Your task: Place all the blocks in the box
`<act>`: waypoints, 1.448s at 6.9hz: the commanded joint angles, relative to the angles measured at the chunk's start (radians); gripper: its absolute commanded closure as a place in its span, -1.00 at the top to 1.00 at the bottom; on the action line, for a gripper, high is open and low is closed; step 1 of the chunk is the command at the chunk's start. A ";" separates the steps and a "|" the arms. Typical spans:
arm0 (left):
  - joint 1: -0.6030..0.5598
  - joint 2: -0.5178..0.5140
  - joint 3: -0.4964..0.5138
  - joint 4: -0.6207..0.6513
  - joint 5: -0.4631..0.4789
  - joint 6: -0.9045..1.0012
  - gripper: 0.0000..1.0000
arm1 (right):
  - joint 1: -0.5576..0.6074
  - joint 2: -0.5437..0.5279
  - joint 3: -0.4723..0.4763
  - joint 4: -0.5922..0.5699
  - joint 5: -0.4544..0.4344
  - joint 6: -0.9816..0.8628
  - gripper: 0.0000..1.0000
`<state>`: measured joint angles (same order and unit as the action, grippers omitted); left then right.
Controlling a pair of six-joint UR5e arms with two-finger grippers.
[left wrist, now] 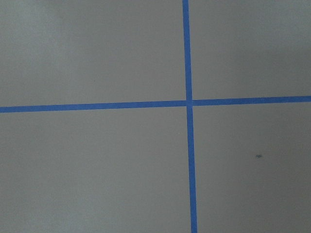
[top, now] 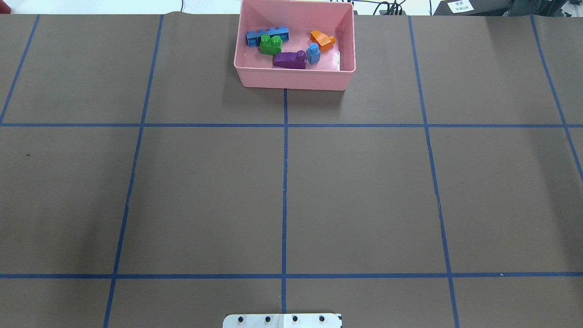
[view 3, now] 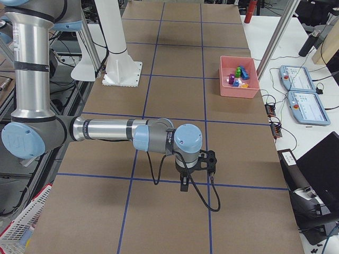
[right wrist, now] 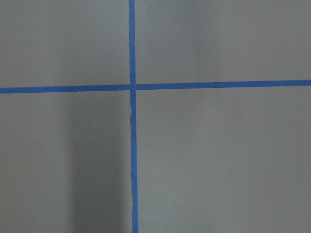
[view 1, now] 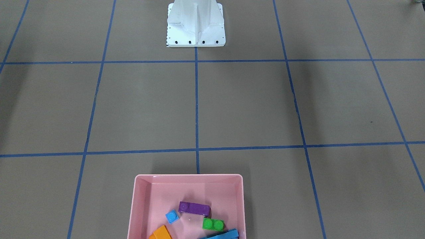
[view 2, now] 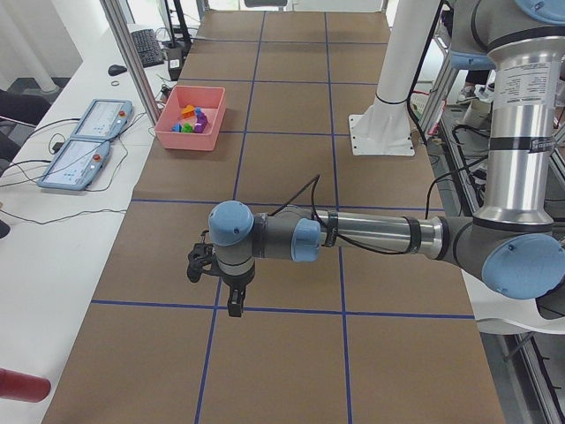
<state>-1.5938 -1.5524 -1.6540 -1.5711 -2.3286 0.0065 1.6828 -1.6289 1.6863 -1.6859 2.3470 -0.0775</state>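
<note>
Blocks [top: 271, 45] all inside the pink box [top: 294, 79], far table [top: 205, 196] edge. Anything left?
reply: nah, looks done, just don't bump it. Left gripper [view 2: 235, 307], right gripper [view 3: 183, 187]: can't tell if open.

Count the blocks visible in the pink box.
5, all in the pink box, overhead view: long blue brick far left, green brick before it, purple brick centre, small light-blue brick at its right, orange brick behind that.

Blocks [top: 289, 60] together inside box [top: 291, 80]
</note>
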 commanded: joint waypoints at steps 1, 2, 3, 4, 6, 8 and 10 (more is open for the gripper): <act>0.000 0.000 -0.001 0.000 0.000 0.001 1.00 | 0.000 0.000 -0.002 0.000 0.000 -0.001 0.99; 0.000 0.000 -0.001 0.000 0.000 0.001 1.00 | 0.000 0.001 -0.002 0.000 0.000 0.001 0.99; 0.000 -0.003 -0.003 0.000 -0.002 0.003 1.00 | 0.000 0.000 0.000 0.000 0.002 0.001 0.99; 0.000 -0.009 -0.004 0.000 -0.006 0.001 1.00 | 0.003 -0.002 0.006 0.000 0.011 -0.001 0.99; -0.002 -0.014 -0.018 0.002 -0.008 0.001 1.00 | 0.021 -0.002 0.036 0.000 0.014 0.001 0.99; 0.000 -0.012 -0.015 0.003 -0.006 0.001 1.00 | 0.021 -0.002 0.038 0.000 0.017 0.001 0.99; 0.000 -0.012 -0.013 0.002 -0.006 0.001 1.00 | 0.020 -0.002 0.041 0.000 0.018 0.001 0.99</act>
<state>-1.5940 -1.5647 -1.6682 -1.5682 -2.3346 0.0077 1.7032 -1.6306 1.7254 -1.6858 2.3648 -0.0767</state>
